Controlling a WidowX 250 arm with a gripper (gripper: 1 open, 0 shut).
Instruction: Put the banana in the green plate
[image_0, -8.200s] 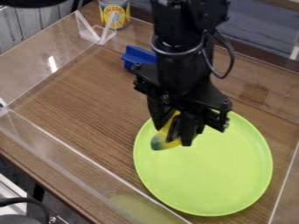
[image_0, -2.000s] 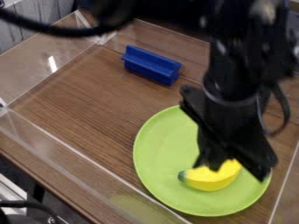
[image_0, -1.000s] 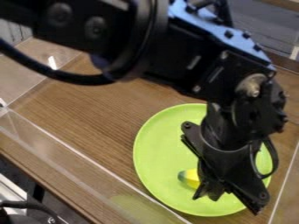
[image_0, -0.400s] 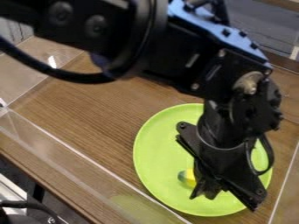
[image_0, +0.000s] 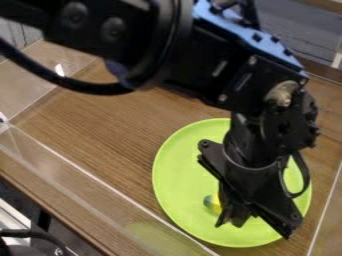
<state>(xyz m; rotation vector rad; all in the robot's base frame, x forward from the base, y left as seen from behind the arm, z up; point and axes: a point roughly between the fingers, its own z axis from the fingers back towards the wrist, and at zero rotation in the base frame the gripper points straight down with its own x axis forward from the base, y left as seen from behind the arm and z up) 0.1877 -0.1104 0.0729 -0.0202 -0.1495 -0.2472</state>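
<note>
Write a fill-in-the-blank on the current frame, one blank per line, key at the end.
The plate is ____ in color.
The banana lies inside the rim of the ____.
The robot's fingers and arm are mostly ____ in color.
The surface under the plate is ____ in color.

Missing words: green; plate; black; brown

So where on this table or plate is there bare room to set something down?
Open wood lies left of the green plate in the picture, up to the clear panel along the near side. The plate's left part is bare too. It is crowded at the plate's lower right, where the end effector covers most of the banana.
</note>
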